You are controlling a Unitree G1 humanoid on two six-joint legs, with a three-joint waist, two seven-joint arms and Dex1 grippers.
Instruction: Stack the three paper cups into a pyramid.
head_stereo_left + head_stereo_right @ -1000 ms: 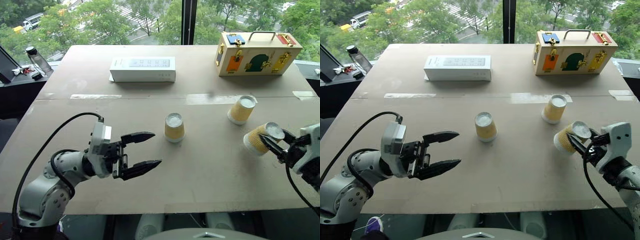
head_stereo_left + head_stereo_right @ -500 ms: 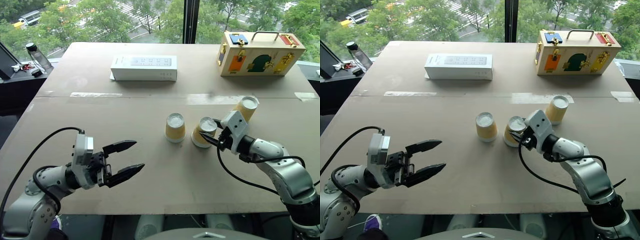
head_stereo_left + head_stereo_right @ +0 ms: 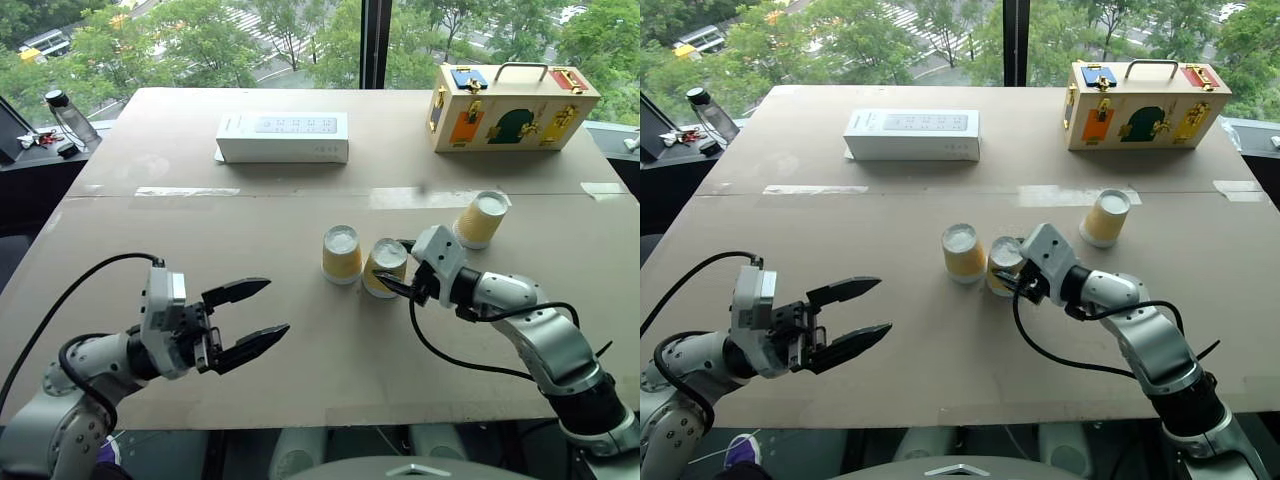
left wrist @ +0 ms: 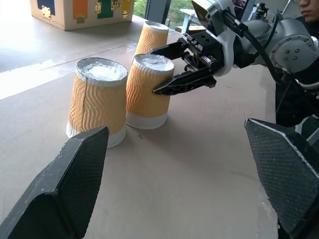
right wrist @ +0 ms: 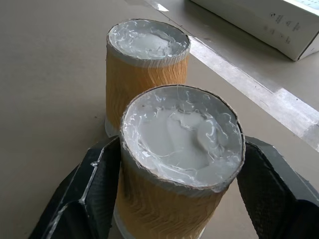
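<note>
Three paper cups stand upside down on the brown table [image 3: 200, 215]. One cup [image 3: 342, 255] is at the centre, and a second cup [image 3: 383, 262] stands right beside it, almost touching. The third cup [image 3: 482, 219] stands apart, further back on the right. My right gripper [image 3: 392, 264] reaches in from the right and is open, one finger on each side of the second cup, which rests upright on the table. My left gripper [image 3: 277, 307] hovers open and empty over the table's front left, pointing toward the cups.
A long white box [image 3: 283, 137] lies at the back centre. A wooden latch box [image 3: 512, 105] with a handle stands at the back right. A bottle [image 3: 68, 118] stands beyond the table's left edge. The table's front edge runs just below both arms.
My right gripper carried its cup from the right edge leftward and set it upright next to the centre cup, then its fingers spread. The left gripper stayed open and drew back a little to the left.
</note>
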